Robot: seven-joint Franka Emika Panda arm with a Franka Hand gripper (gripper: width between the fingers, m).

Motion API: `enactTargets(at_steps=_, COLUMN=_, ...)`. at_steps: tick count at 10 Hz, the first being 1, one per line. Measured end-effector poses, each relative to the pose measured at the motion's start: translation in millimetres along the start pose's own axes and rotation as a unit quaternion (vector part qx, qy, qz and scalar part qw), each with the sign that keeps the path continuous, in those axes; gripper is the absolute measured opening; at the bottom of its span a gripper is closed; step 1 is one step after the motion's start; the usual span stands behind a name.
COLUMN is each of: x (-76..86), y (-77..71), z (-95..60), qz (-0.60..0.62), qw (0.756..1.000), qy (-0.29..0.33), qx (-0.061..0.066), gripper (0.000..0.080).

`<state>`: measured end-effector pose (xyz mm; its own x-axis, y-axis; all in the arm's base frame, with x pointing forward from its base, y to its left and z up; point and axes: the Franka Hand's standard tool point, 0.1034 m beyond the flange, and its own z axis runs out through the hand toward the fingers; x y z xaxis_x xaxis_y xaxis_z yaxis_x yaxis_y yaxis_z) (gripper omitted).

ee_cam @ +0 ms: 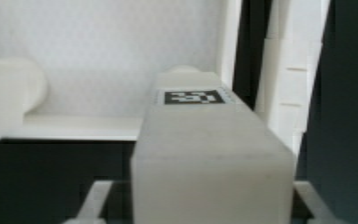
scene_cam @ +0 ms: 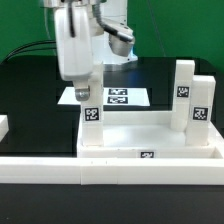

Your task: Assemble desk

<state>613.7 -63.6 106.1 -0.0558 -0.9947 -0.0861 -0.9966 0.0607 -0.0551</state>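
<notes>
The surface [scene_cam: 30, 85] is black, backed by a green wall [scene_cam: 20, 25] across the 10 to 2 o'clock band of the exterior view. Bare black shows mostly at 9 o'clock, between the far edge and the near bars.

A long white border bar [scene_cam: 60, 170] runs across the 6 o'clock edge, with a short white block [scene_cam: 3, 127] at 9 o'clock beside it.

The tabletop [scene_cam: 150, 135] lies flat at 4 to 5 o'clock, its near rim a small gap from the bar and carrying a small tag [scene_cam: 148, 155]. Its rimmed hollow is open and white.

The arm [scene_cam: 75, 45] comes down from 12 o'clock. Its jaws [scene_cam: 88, 95] are clamped on a leg [scene_cam: 90, 118], which stands upright at the tabletop's corner on the exterior view's left; whether the leg is seated cannot be told. In the wrist view this leg [ee_cam: 202, 150] fills the middle, a tag [ee_cam: 195, 97] on its face, with a finger [ee_cam: 98, 200] just showing beside it.

Two more legs stand upright at 3 o'clock, a nearer one [scene_cam: 201, 112] and a farther one [scene_cam: 183, 92], on the tabletop's right side.

The marker board [scene_cam: 135, 97] lies flat at centre, behind the tabletop, near but apart from the held leg.
</notes>
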Motion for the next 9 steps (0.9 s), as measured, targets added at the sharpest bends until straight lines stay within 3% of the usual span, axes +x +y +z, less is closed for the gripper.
enactTargets(at_steps=2, x=2.8, y=-0.4, z=0.2, qz=0.102, qw=0.995, qy=-0.007, qx=0.010, gripper=0.0288)
enactTargets(at_steps=4, x=6.4, y=-0.8, z=0.6, qz=0.225, qw=0.973, qy=-0.021, qx=0.037, gripper=0.0288)
enactTargets(at_steps=5, x=5.2, y=-0.8, z=0.7, qz=0.264, qw=0.963, qy=-0.026, qx=0.042, gripper=0.0289)
enactTargets(at_steps=7, x=3.9, y=-1.7, z=0.6, qz=0.300, qw=0.952, qy=-0.030, qx=0.043, gripper=0.0289)
enactTargets(at_steps=9, x=3.2, y=-1.1, z=1.9, qz=0.270, qw=0.962, qy=-0.028, qx=0.038, gripper=0.0289)
